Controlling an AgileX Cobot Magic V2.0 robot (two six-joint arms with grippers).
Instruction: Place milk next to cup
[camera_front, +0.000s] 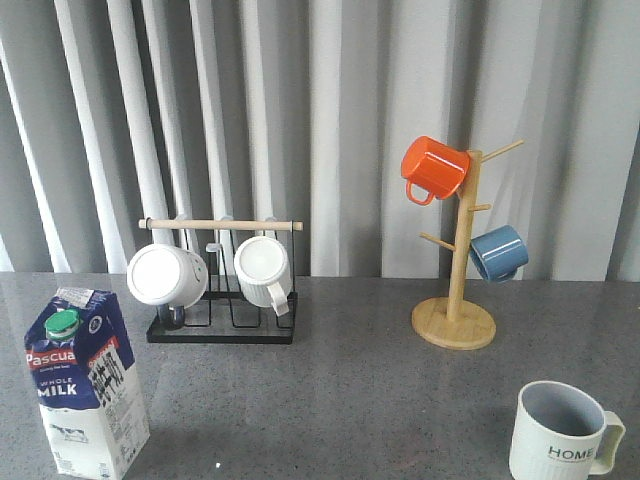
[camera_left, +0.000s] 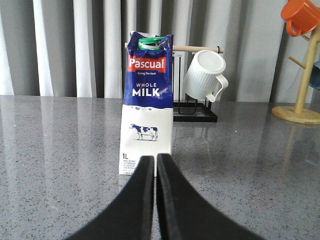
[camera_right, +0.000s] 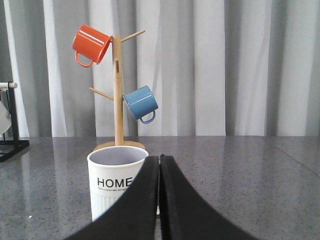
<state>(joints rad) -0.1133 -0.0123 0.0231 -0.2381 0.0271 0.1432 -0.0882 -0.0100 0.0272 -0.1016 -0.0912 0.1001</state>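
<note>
The milk carton stands upright at the front left of the grey table, blue top, red "Pascual" band, green cap. The "HOME" cup stands at the front right, far from the milk. Neither gripper shows in the front view. In the left wrist view my left gripper is shut and empty, just short of the milk. In the right wrist view my right gripper is shut and empty, just short of the cup, which is partly hidden by one finger.
A black rack with a wooden bar holds two white mugs at the back left. A wooden mug tree at the back right carries an orange mug and a blue mug. Curtains hang behind.
</note>
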